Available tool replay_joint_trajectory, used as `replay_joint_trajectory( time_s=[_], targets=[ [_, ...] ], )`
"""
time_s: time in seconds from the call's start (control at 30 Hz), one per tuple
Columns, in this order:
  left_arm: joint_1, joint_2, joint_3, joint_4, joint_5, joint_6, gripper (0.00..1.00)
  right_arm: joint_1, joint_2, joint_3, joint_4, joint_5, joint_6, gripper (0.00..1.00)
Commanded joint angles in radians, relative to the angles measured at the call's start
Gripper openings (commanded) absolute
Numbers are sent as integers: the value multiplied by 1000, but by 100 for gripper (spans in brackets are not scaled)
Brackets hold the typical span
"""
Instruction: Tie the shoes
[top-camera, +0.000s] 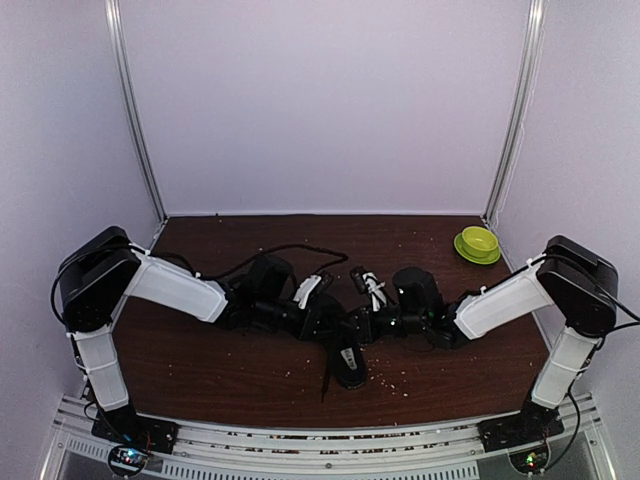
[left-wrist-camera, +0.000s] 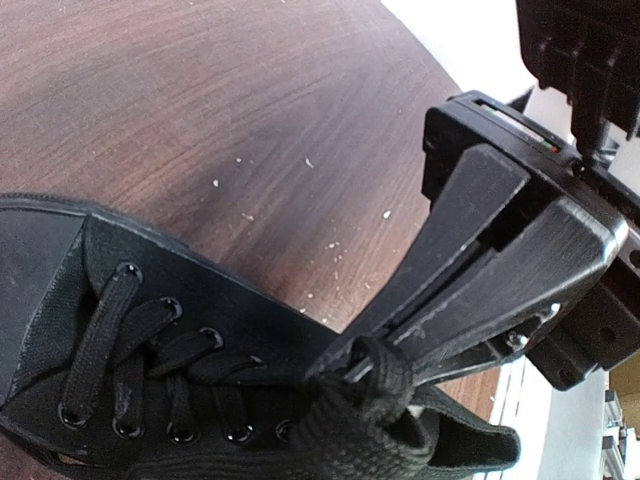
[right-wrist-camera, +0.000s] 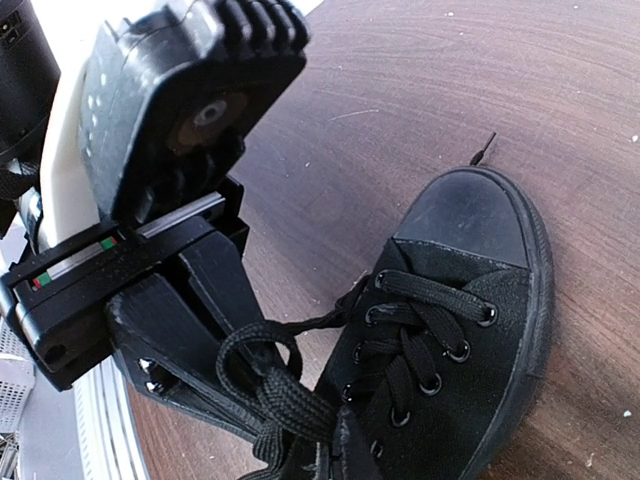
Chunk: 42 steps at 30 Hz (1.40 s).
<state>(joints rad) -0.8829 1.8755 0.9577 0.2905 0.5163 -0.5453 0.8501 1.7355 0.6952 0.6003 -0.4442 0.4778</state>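
Observation:
One black low-top shoe (top-camera: 348, 362) lies mid-table between both arms, and its laced front (right-wrist-camera: 430, 340) (left-wrist-camera: 140, 370) fills both wrist views. My left gripper (top-camera: 332, 325) and right gripper (top-camera: 366, 325) meet over its tongue. In the left wrist view the right gripper's fingers (left-wrist-camera: 470, 270) are pressed together, pinching a lace loop (left-wrist-camera: 385, 375) at their tips. The right wrist view shows the left gripper's fingers (right-wrist-camera: 200, 320) shut too. A lace loop (right-wrist-camera: 262, 345) circles them, and their tips are buried in the lace bundle (right-wrist-camera: 290, 400).
A green bowl (top-camera: 478, 243) stands at the back right corner. A loose lace end (top-camera: 325, 382) trails toward the front edge. A black cable (top-camera: 290, 250) arcs above the left arm. Pale crumbs dot the brown table (top-camera: 200, 360). White walls close the back and sides.

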Motion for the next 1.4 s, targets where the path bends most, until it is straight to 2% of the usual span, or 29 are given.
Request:
replay_joint_trajectory(
  time_s=[0.0, 0.33, 0.57, 0.8, 0.97, 1.1, 1.27, 1.37],
  targets=[
    [-4, -8, 6, 107, -48, -34, 0, -1, -39, -21, 53, 15, -4, 0],
    [-4, -72, -92, 191, -113, -91, 0, -2, -58, -65, 67, 33, 16, 1],
    [-3, -70, -104, 201, -110, -104, 0, -1, -114, -111, 76, 49, 45, 30],
    [-3, -87, -117, 191, -145, -127, 0, 2, -207, -188, 65, 106, 81, 46],
    [-4, -104, -137, 224, -151, -157, 0, 45, -260, -183, -26, 188, 94, 51],
    [-4, -106, -144, 242, -140, -179, 0, 117, -273, -128, -142, 286, 100, 50],
    [-2, -105, -155, 275, -127, -198, 0, 201, -222, -44, -221, 387, 124, 47],
    [-3, -105, -159, 278, -123, -201, 0, 230, -174, -12, -214, 406, 161, 46]
  ],
)
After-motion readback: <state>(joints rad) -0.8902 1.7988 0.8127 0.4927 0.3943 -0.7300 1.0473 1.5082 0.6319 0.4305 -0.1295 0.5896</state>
